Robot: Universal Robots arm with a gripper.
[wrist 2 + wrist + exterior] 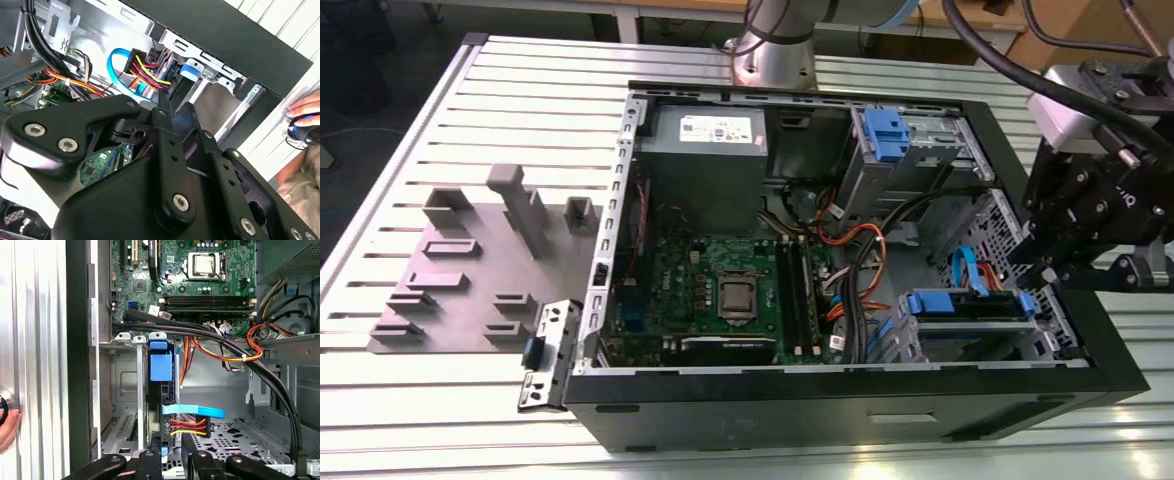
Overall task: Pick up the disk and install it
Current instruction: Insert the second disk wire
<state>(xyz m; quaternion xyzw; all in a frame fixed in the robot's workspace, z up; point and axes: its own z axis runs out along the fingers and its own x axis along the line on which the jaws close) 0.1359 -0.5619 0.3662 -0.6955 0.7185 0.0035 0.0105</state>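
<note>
1. The black linkage claw hung over the rim of the open black tower computer case, at about three o'clock of the case in the exterior view. I cannot tell whether it was open or closed, and nothing could be seen held in it.
2. Nearest the claw was the disk, a flat silver-grey drive in a blue plastic carrier. It sat in the grey metal drive cage at about four o'clock inside the case. In the first wrist view the disk stood on edge in that cage. A flat blue data cable and a red, yellow and black power lead ran to its end, so it looked already seated and wired.
3. Risk, as I judged it: the claw was close to those leads and to the thick black cable bundle. A careless move could have snagged one and pulled a plug loose or tilted the carrier.
4. A person's hand rested just outside the case wall, so a sideways swing might have struck it.
5. The case also held a green motherboard near eight o'clock, a grey power supply box near eleven, and a second blue carrier in the cage at one o'clock.
</note>
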